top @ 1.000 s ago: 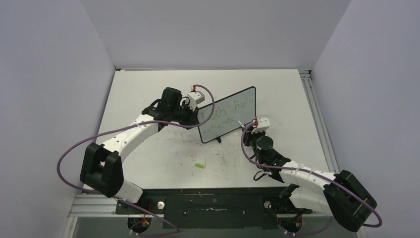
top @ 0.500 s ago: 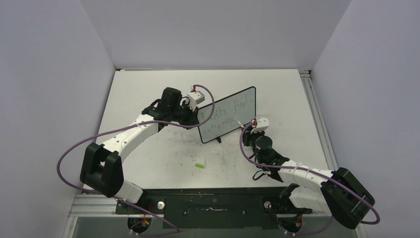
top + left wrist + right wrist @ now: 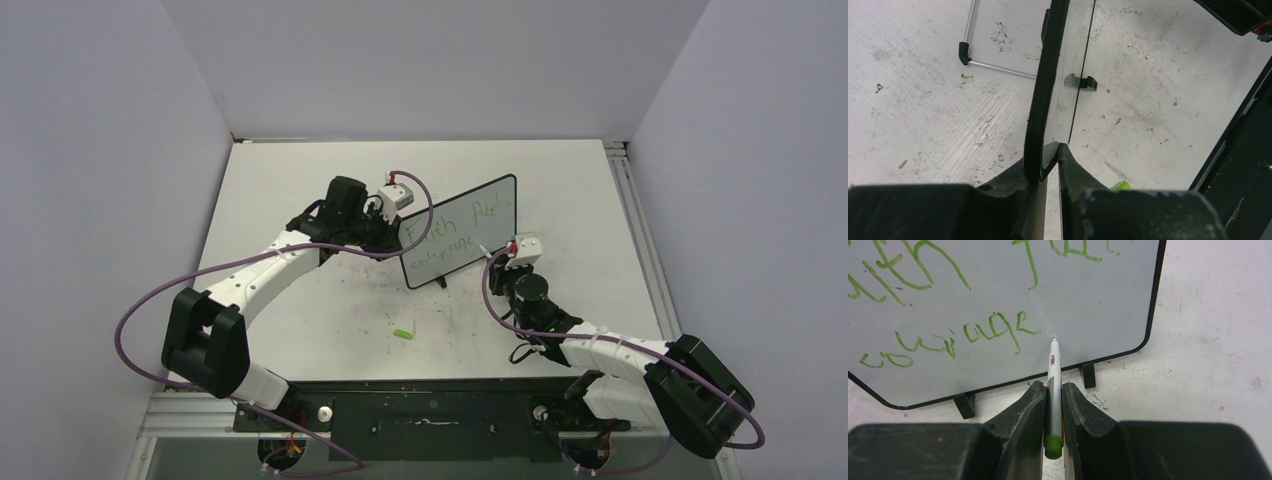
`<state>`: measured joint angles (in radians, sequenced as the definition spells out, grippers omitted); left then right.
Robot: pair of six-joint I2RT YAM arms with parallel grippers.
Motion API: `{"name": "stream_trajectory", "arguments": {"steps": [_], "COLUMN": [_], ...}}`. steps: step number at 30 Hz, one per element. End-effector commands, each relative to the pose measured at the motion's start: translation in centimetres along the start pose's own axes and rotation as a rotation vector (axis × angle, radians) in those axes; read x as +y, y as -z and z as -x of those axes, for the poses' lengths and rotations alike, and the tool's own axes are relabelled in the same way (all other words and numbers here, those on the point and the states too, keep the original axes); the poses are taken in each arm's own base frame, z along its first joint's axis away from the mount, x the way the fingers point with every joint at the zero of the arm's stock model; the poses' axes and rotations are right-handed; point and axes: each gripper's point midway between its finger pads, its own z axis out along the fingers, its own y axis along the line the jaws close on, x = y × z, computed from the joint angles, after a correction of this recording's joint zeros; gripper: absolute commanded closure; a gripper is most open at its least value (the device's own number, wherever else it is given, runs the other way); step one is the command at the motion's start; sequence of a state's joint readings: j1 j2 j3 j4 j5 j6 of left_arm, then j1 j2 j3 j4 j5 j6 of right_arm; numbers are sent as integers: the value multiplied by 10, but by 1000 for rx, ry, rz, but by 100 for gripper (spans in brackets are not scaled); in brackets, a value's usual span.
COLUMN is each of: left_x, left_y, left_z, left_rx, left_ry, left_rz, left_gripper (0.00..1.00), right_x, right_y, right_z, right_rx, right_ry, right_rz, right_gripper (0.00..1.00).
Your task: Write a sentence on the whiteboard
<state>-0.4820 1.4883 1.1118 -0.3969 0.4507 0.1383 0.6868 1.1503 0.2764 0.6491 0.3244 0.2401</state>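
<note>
At the left, pinched tight between the left jaws: the black-framed left edge of the whiteboard [image 3: 497,228], standing on its small feet near the middle of the scuffed counter [image 3: 300,190], face turned toward the right arm.

Across that face, in thin green handwriting: the sentence [image 3: 993,330], readable as "Faith fuels" on the upper line and "courage" below. Loose lettering, but legible. Reads as a whole three-word phrase, so judged done or very nearly so, with at most a closing full stop or a touch-up left. Bare board to spare right of "courage".

Just right of that final "e", poised at the surface: the white tip of the marker [image 3: 1053,372], its green-ended barrel clamped in the right jaws, closed firmly around it. Cannot tell whether tip and board actually touch. Small red print on the barrel, too small to read.

Nearer the arm bases, lying loose on the counter: a small green cap [image 3: 403,333], presumably the marker's, well apart from the board.
</note>
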Motion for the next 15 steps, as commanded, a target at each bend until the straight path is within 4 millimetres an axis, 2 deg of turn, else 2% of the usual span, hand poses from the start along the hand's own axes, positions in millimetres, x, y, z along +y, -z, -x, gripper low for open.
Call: {"name": "stream_trajectory", "arguments": {"steps": [1,7,15], "left_x": [7,7,7], "left_y": [3,3,3], "left_z": [-5,-4,-3], "left_rx": [32,29,29], "left_ry": [-45,-40,-31], "left_rz": [43,48,50], "left_gripper": [100,100,79], "right_x": [4,-10,-18], "right_y": [-3,11,23], "right_z": [21,36,48], "right_rx": [-69,-120,-165], "right_ry": [-36,-52,-73], "right_rz": [15,-43,-69], "right_gripper": [95,95,95]}}
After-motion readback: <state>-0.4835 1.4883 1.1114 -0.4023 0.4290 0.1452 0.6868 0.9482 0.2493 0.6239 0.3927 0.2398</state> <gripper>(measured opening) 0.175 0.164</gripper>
